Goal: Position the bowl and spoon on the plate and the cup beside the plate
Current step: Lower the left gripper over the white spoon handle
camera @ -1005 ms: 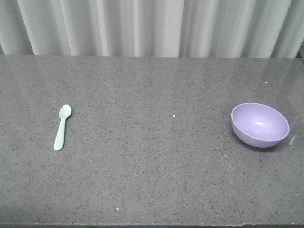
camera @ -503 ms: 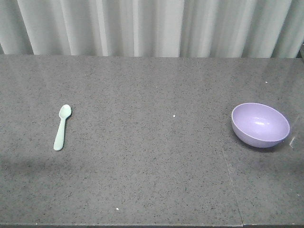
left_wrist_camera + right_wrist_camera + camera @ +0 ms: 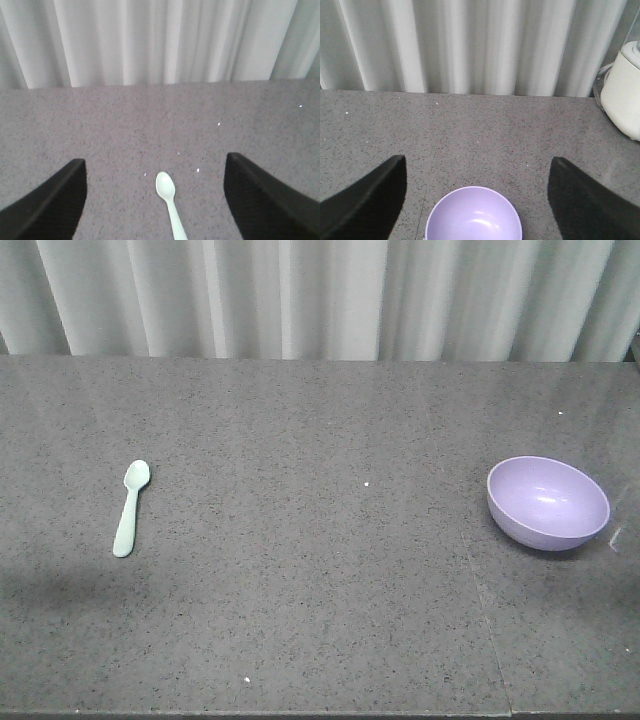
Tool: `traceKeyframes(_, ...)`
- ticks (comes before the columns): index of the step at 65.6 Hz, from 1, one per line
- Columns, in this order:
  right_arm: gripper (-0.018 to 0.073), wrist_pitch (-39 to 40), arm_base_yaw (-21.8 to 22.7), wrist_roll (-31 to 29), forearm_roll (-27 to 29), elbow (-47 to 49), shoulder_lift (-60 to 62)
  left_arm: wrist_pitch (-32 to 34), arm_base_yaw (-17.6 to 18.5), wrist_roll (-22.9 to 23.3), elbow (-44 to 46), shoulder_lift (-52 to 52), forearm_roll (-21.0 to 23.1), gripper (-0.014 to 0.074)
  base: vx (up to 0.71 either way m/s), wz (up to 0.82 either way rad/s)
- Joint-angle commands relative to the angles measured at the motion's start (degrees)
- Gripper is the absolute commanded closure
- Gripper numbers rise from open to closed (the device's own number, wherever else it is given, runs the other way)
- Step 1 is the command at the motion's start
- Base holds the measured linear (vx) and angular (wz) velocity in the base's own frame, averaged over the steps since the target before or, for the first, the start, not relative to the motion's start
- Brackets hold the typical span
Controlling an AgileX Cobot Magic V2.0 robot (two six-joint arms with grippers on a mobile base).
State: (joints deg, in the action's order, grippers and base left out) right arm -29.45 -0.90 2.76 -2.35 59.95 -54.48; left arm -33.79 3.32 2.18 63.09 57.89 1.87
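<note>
Unmoved since a second ago: spoon (image 3: 130, 508) and bowl (image 3: 548, 502); only a dim shadow has deepened on the near-left of the grey table (image 3: 320, 590). Left gripper (image 3: 154, 160) — fingers spread wide, holding nothing — hangs above the mint-green spoon, which lies flat between them in the wrist view, on the table's left, scoop toward the curtain (image 3: 320, 300). Right gripper (image 3: 476, 159), likewise spread and empty, frames the lavender bowl, upright on the table's right and well apart from the spoon; white appliance (image 3: 625, 95) at far right edge.
</note>
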Motion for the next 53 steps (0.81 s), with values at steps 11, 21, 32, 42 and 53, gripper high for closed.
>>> traceKeyframes(11, -0.0021, 2.7, 0.0, -0.4, -0.1, 1.8, 0.4, -11.8, 0.4, -3.7, 15.0, 12.2, 6.1, 0.0041, 0.0, 0.0)
traceKeyframes(21, -0.0021, 0.0, 0.0, -0.4, -0.1, 1.8, 0.4, -19.4, 0.4, -4.6, 24.2, 21.8, 6.6, 0.0041, 0.0, 0.0)
traceKeyframes(32, -0.0021, -1.3, 0.0, -0.4, -0.4, 1.8, 0.4, -23.8, 0.4, -4.6, 29.5, 30.6, 8.7, 0.0041, 0.0, 0.0)
traceKeyframes(42, -0.0021, -1.6, 0.0, -0.4, 0.0, 1.8, 0.4, -26.3, 0.4, -4.7, 31.2, 37.3, 9.4, 0.0052, 0.0, 0.0)
traceKeyframes(53, -0.0021, -1.8, 0.0, -0.4, 0.0, 1.8, 0.4, -26.1, 0.4, -4.7, 31.2, 42.9, 9.5, 0.0087, 0.0, 0.0)
